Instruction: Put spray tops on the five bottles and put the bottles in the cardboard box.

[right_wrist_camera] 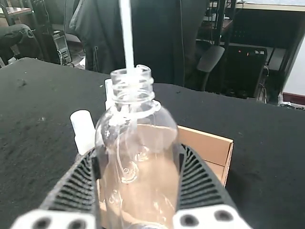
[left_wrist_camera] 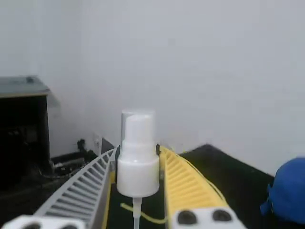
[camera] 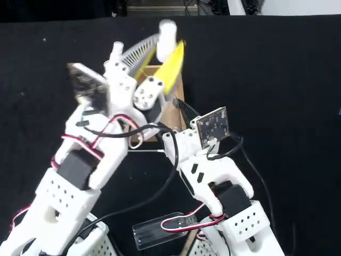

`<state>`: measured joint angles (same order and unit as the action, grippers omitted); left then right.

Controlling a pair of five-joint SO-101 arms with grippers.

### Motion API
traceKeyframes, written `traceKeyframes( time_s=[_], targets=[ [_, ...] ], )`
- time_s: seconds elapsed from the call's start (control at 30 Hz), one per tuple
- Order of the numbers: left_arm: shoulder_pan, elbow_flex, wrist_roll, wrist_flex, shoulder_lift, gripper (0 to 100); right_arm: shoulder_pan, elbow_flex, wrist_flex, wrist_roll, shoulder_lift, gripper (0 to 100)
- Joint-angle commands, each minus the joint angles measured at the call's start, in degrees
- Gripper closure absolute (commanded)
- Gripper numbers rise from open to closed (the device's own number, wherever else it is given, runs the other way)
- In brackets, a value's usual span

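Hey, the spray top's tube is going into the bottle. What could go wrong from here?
1. The dip tube is thin and enters the bottle neck at a slant. Lowering the spray top off-axis could bend the tube or seat the top crooked.
2. The right gripper holds the clear bottle by its rounded belly. A downward push or twist from the left gripper might make it slip or turn above the cardboard box.

The spray top [left_wrist_camera: 138,162] sits between the fingers of the left gripper [left_wrist_camera: 137,155], directly above the bottle [right_wrist_camera: 136,162]. Its tube [right_wrist_camera: 127,33] runs down into the bottle's open neck. The bottle stands upright in the right gripper [right_wrist_camera: 138,152]. Just beyond lies the cardboard box [right_wrist_camera: 209,145], with a capped bottle [right_wrist_camera: 82,129] inside. The box rests mid-table [camera: 277,80], between the two arms.
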<state>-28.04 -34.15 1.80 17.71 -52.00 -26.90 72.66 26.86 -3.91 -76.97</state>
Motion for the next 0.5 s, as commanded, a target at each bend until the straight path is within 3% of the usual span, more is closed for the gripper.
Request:
traceKeyframes(
  time_s=[0.0, 0.23, 0.47],
  targets=[
    [0.48, -3.65, -0.26, 1.14, -5.01, 97, -0.18, -0.22, -1.32, -0.62, -1.89, 98.7],
    [0.48, -12.26, -0.53, 1.49, -14.86, 96, -0.18, -0.22, -1.41, -0.62, -1.89, 98.7],
    [0.57, -13.49, -0.18, 1.67, -16.97, 74, -0.18, -0.22, -1.41, -0.62, -1.89, 98.7]
  ],
)
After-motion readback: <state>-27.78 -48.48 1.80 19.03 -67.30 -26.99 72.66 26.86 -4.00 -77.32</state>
